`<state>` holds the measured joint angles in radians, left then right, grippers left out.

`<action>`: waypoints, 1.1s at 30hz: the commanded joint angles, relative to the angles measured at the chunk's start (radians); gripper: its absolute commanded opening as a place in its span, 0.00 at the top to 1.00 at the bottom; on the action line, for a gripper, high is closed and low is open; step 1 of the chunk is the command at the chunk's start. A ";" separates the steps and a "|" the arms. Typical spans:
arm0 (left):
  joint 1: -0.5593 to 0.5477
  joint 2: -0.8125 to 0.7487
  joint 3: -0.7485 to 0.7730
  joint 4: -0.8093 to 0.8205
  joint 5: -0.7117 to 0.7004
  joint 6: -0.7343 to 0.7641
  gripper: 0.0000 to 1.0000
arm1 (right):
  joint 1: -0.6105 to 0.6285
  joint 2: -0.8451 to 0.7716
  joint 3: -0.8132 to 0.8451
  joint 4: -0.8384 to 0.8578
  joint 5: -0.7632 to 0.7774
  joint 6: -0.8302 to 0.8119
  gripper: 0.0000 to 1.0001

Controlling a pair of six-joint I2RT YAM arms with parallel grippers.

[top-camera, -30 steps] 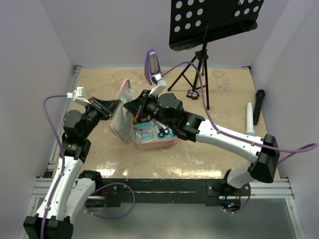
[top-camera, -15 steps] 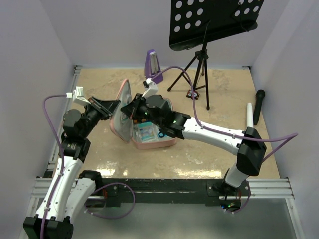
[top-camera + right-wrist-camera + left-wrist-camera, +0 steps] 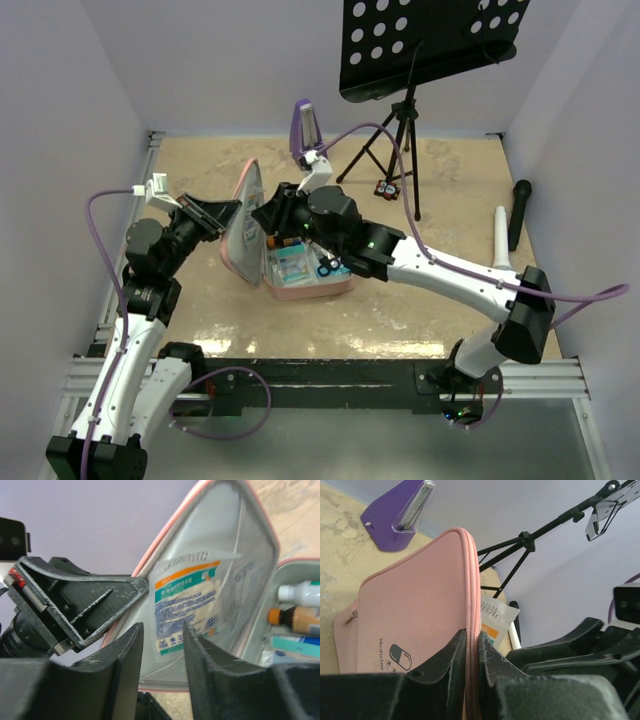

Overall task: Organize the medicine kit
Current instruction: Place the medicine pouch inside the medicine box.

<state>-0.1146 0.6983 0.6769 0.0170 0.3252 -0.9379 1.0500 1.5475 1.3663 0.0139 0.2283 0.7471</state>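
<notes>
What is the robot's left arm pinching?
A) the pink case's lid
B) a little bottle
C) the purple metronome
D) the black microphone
A: in the left wrist view, the left arm's jaws are shut on the zipped rim of the medicine kit's raised lid.

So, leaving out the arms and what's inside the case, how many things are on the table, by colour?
Pink: 1, soft zip medicine case
Purple: 1, pyramid metronome
Black: 2, perforated music stand, microphone
White: 1, tube
Red-and-black: 1, small item
Total: 6
</notes>
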 commanded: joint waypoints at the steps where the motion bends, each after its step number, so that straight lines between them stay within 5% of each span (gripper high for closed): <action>1: -0.007 -0.002 0.046 0.024 0.014 0.016 1.00 | -0.001 -0.061 0.059 -0.069 0.068 -0.113 0.65; 5: -0.007 0.001 0.050 0.040 0.011 0.004 1.00 | 0.004 -0.017 0.132 -0.127 0.054 -0.218 1.00; 16: -0.007 -0.005 0.073 0.043 0.003 -0.018 1.00 | 0.025 0.157 0.266 -0.195 -0.072 -0.310 1.00; 28: -0.007 -0.016 0.096 0.035 0.011 -0.030 1.00 | 0.018 0.319 0.373 -0.325 0.008 -0.301 1.00; 33: -0.007 -0.011 0.101 0.006 -0.009 -0.006 1.00 | 0.022 0.169 0.301 -0.230 0.011 -0.301 1.00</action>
<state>-0.1139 0.7063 0.7124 -0.0360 0.2977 -0.9329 1.0706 1.8523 1.6821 -0.2852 0.2176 0.4625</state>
